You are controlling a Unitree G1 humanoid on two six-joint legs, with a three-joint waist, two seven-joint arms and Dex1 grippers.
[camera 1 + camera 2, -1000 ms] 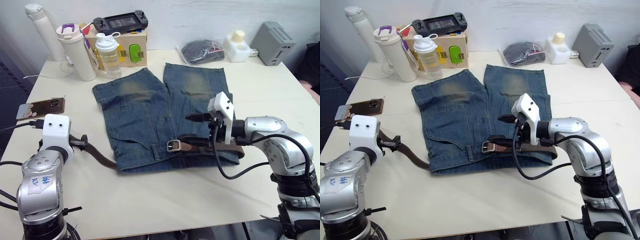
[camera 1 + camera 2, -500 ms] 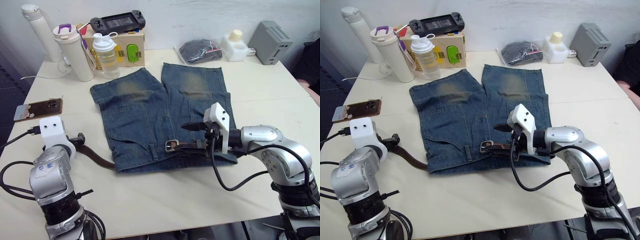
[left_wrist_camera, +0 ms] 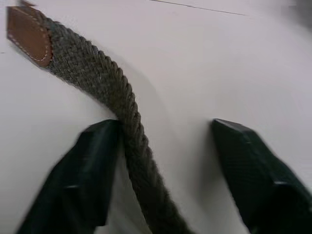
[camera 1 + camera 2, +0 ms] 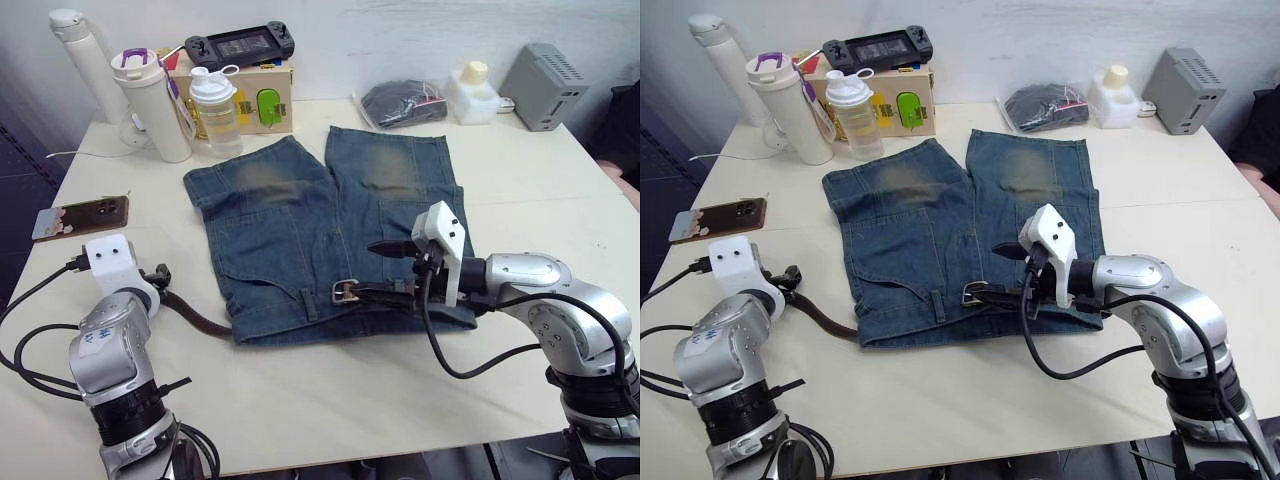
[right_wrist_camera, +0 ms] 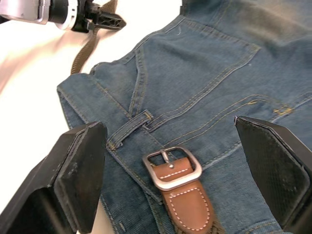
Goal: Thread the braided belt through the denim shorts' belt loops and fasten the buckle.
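- Right arm reaches in from the table's right edge, forearm low and level over the waistband of the denim shorts (image 4: 330, 230). Right end effector (image 4: 393, 269) released: the 2 black fingers spread wide, straddling the buckle (image 5: 171, 167) without touching it.
- Left arm bent near the table's left front edge. Left end effector (image 3: 165, 170) released; braided belt (image 3: 117, 126) runs between its fingers, against 1 finger and clear of the other. Tan leather tip (image 3: 28, 33) lies flat on the table (image 4: 520, 190) beyond the fingers.
- Belt leaves the waistband's left end and crosses bare table to the left end effector; buckle end rests on the waistband beside a belt loop (image 5: 127, 127).
- Versus 0.5 s ago: left arm is lower; right arm and the belt sit much as they did; buckle unfastened as before.
- Containers by the table's far left corner: 2 white bottles (image 4: 152, 105) and a clear shaker (image 4: 217, 108), lids on, contents not discernible.
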